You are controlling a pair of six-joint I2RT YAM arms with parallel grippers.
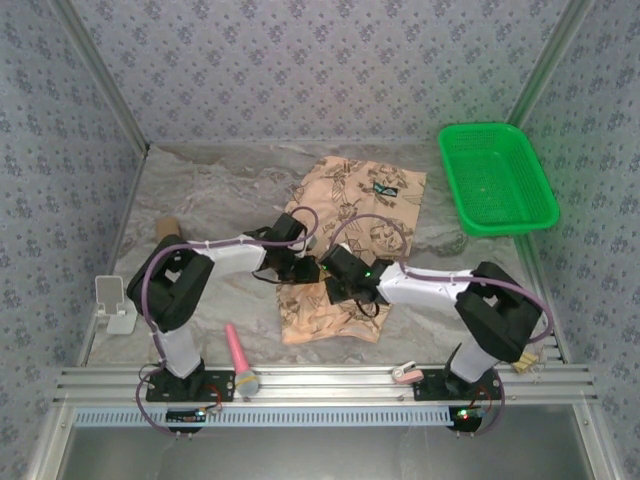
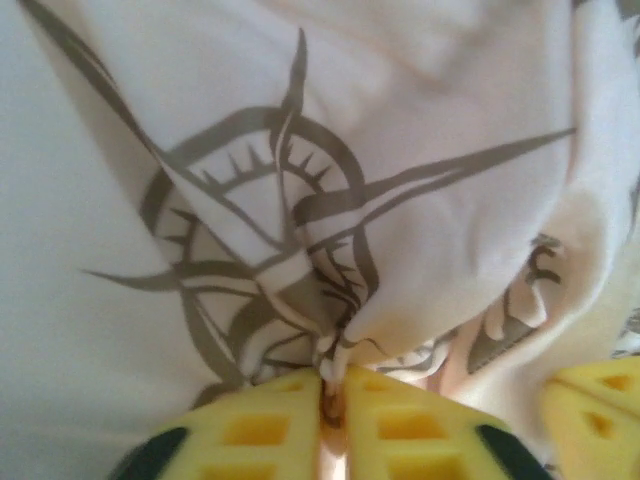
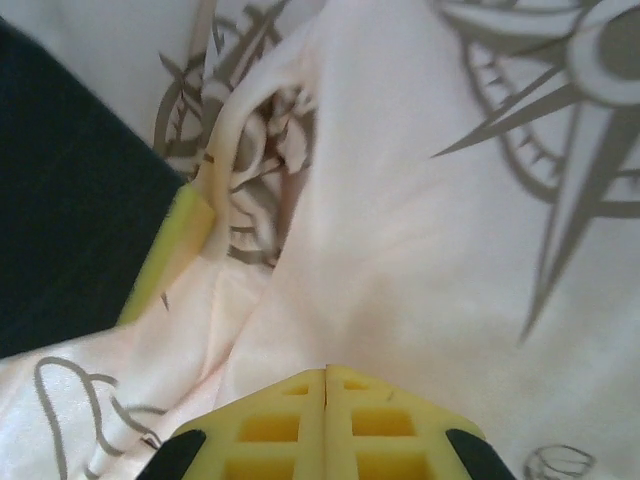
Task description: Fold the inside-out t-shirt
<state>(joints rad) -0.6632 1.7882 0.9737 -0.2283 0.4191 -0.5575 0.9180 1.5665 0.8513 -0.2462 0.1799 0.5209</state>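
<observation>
A lab test booth, shown by patterned wall panels [image 1: 300,70], an aluminium rail [image 1: 330,381] and marble-look table [image 1: 200,190].

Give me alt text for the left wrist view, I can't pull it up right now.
The left gripper, at bottom centre, is shut on a bunched pinch of the inside-out t-shirt. Pale cloth fans up from the pinch, a grey compass motif creased across it. Another yellow finger sits at lower right.

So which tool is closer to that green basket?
The right one. The right tool is shut on nothing just over the t-shirt, down-left of the green basket; the left tool pinches the shirt just beyond it, farther left.
</observation>
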